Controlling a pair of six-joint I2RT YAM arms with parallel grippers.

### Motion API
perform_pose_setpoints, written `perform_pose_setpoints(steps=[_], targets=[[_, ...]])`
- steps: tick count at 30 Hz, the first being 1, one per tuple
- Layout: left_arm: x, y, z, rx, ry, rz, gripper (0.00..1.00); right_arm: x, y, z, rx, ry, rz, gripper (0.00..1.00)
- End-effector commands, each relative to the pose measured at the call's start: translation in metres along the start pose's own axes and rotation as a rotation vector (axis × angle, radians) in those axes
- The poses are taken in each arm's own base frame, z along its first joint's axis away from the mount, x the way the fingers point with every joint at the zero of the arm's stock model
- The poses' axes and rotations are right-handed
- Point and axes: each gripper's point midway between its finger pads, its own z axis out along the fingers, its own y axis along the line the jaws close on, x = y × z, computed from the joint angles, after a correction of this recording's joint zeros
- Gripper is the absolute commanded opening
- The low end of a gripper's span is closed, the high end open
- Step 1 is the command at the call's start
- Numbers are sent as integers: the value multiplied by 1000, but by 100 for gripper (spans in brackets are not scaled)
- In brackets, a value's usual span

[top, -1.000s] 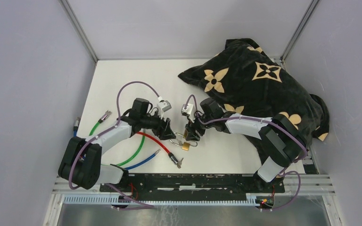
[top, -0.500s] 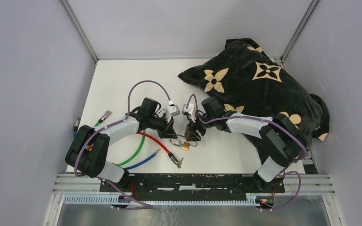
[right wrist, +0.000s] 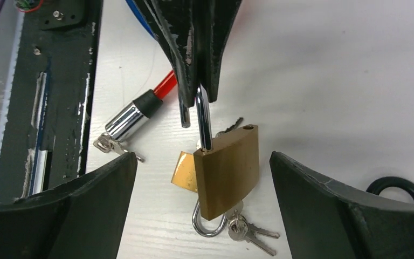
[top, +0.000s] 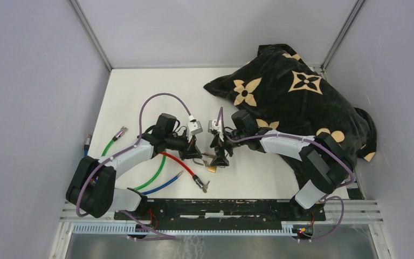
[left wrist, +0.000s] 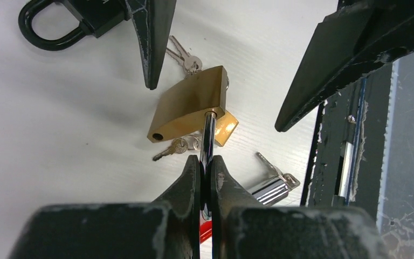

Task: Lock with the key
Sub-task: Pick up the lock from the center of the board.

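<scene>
Left gripper (left wrist: 205, 164) is clenched, its two fingers pressed together on the steel shackle (right wrist: 204, 121) of the brass padlock (left wrist: 190, 108); the lock's body hangs off that shackle at a tilt, keyhole end turned away from the fingers, clear of the table (top: 135, 91). Right gripper (right wrist: 202, 157) is released, jaws spread wide, one finger (left wrist: 153, 43) on each side of the lock body without touching it. The padlock sits close to the table's near edge, about midway between the left and right edges; a small bunch of keys (right wrist: 250, 231) lies on the table below it on the side away from the left gripper; a second brass lock (right wrist: 184, 172) shows partly beneath it; a black padlock (left wrist: 81, 16) lies just beyond. A red cable (right wrist: 164, 83) with a metal plug runs toward the near edge beside the left gripper.

Compared with a second ago, the left gripper has moved in and closed on the shackle; the right gripper has opened wider and turned a little and now straddles the lock; the padlock itself is in much the same spot. A dark flowered cushion (top: 296, 91) fills the far right corner.
</scene>
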Motion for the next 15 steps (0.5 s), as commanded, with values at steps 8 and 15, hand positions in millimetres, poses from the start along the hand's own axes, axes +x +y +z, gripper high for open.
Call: perform_pose_setpoints(steps=[8, 15], targets=[[-92, -29, -34, -24, -341, 73, 2, -45, 19, -23, -26, -276, -206, 98], [-115, -47, -51, -13, -463, 132, 2, -63, 24, -27, -64, -452, -90, 89]])
